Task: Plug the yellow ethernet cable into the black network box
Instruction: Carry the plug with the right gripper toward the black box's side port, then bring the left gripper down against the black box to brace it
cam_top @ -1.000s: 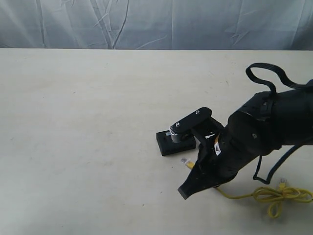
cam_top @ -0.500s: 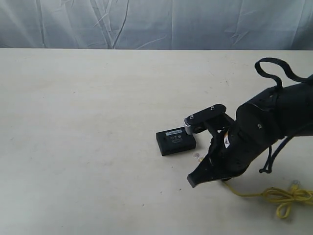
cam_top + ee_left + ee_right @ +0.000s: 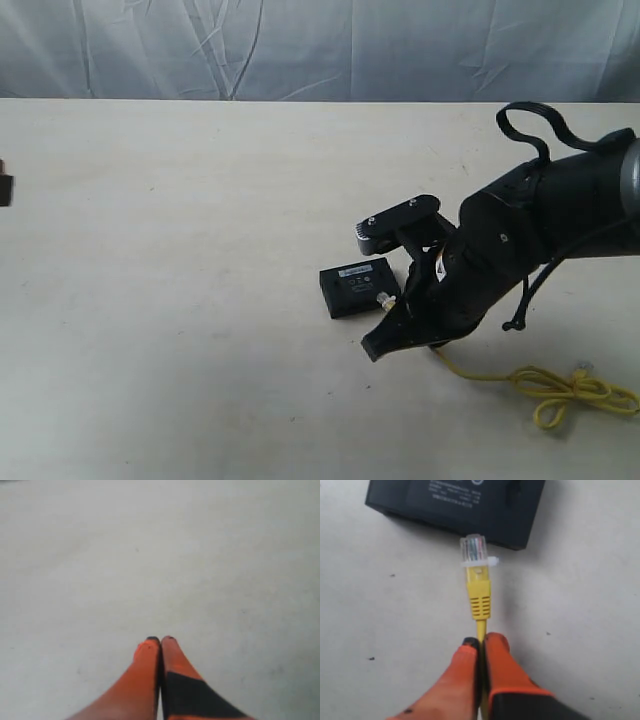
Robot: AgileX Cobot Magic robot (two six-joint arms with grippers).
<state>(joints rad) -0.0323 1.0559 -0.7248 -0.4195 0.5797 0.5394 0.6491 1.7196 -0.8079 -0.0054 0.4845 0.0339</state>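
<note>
Nearest, at the near-right of the counter (image 3: 180,300), the yellow ethernet cable (image 3: 570,385) is lying in a loose knotted bundle w/ a small plug end poking out on its far side. From there the cord is running left along the counter and rising into the right arm (image 3: 520,250).

The right jaws are pinching the cord just behind the yellow boot (image 3: 480,597). The orange fingertips (image 3: 470,655) are sitting narrow, w/ only the cord between them. The clear plug (image 3: 474,547) is sticking straight out past them, its long axis in line w/ the fingers. In the exterior view the plug (image 3: 383,298) is pointing left and far, at the near-right corner of the black network box (image 3: 355,290). The whole clear plug is showing, so it's not seated. Its tip is sitting right at the box's side wall. Can't tell if it's touching.

The box (image 3: 455,500) is lying flat, approx mid-counter, long axis running left-right w/ the right end a bit farther. Its top is carrying a pale label strip and white print, too small and blurred to read; no brand legible.

In the left wrist view the left jaws are pressing together, fingers (image 3: 150,680) touching, gripping nothing, over bare counter.

Farthest, a wrinkled grey-blue cloth (image 3: 300,50) is hanging behind the counter.
</note>
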